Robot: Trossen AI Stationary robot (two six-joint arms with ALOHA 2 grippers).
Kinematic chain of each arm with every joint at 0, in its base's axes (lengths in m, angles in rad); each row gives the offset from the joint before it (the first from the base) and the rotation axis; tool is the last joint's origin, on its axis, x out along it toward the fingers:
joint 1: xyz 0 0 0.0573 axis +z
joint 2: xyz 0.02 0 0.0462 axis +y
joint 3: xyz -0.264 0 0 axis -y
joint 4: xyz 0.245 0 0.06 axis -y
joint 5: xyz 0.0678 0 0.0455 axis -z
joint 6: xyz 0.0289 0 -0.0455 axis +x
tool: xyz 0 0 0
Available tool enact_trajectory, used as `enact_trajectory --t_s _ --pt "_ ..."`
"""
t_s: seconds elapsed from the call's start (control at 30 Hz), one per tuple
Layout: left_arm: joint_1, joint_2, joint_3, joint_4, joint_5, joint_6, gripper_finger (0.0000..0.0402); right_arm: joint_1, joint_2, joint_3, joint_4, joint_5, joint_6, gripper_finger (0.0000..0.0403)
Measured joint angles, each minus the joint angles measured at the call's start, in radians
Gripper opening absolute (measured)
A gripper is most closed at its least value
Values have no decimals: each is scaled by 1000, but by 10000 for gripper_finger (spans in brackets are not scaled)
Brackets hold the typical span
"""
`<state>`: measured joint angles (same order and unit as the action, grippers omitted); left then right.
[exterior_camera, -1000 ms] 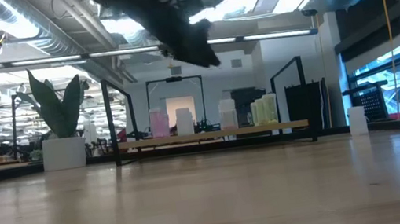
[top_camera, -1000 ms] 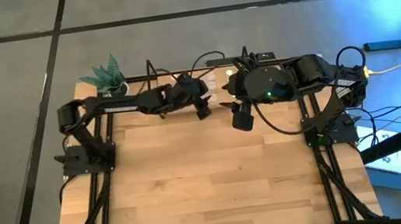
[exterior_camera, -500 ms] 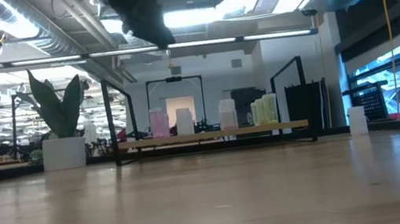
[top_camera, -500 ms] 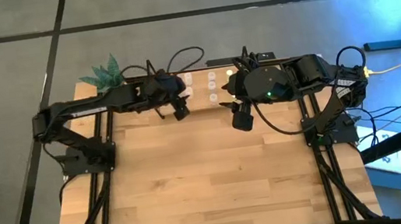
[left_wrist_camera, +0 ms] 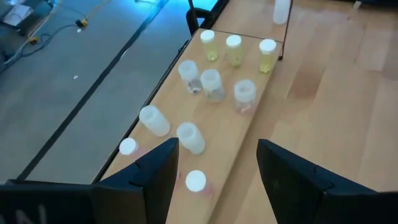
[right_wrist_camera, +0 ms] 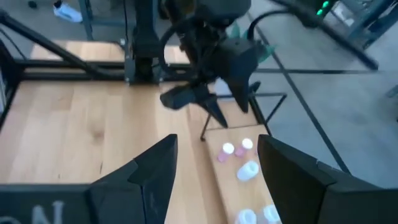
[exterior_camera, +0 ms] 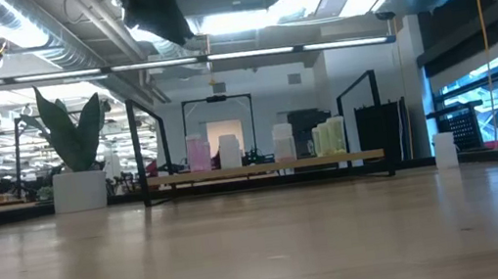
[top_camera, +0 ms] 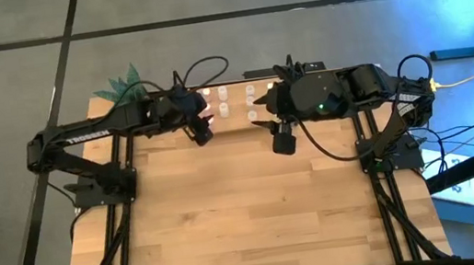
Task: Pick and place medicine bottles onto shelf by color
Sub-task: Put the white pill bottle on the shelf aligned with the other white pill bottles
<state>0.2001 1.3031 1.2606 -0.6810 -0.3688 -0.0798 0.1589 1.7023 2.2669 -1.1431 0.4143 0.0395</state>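
Observation:
The shelf (top_camera: 236, 112), a low light-wood board in black rods, stands at the table's far edge. On it stand several small medicine bottles: yellow-green ones (left_wrist_camera: 234, 43) at one end, white ones (left_wrist_camera: 211, 79) in the middle, pink ones (left_wrist_camera: 196, 180) at the other end. In the low view they stand in a row (exterior_camera: 283, 142). My left gripper (top_camera: 203, 133) hangs open in the air just near of the shelf's left part, holding nothing (left_wrist_camera: 217, 180). My right gripper (top_camera: 283, 141) hangs open, high above the table near the shelf's right part, also holding nothing (right_wrist_camera: 214, 171).
A white pot with a green plant (top_camera: 124, 87) stands at the far left corner. One more whitish bottle (exterior_camera: 444, 150) stands on the table to the right of the shelf. The wooden tabletop (top_camera: 249, 214) spreads out near of both grippers.
My left gripper has drawn back from over the shelf toward the table's left edge and has risen. It has stayed open and carries nothing. The bottles on the shelf have kept their places.

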Motion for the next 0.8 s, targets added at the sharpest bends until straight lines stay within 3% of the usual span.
enact_trajectory --t_s 0.6,0.8 --pt "-32 -9 0 0 -66 -23 209 -65 -55 -4 -429 224 296 224" --pt "-32 -9 0 -2 -66 -23 209 -56 -223 -201 -426 250 406 224"
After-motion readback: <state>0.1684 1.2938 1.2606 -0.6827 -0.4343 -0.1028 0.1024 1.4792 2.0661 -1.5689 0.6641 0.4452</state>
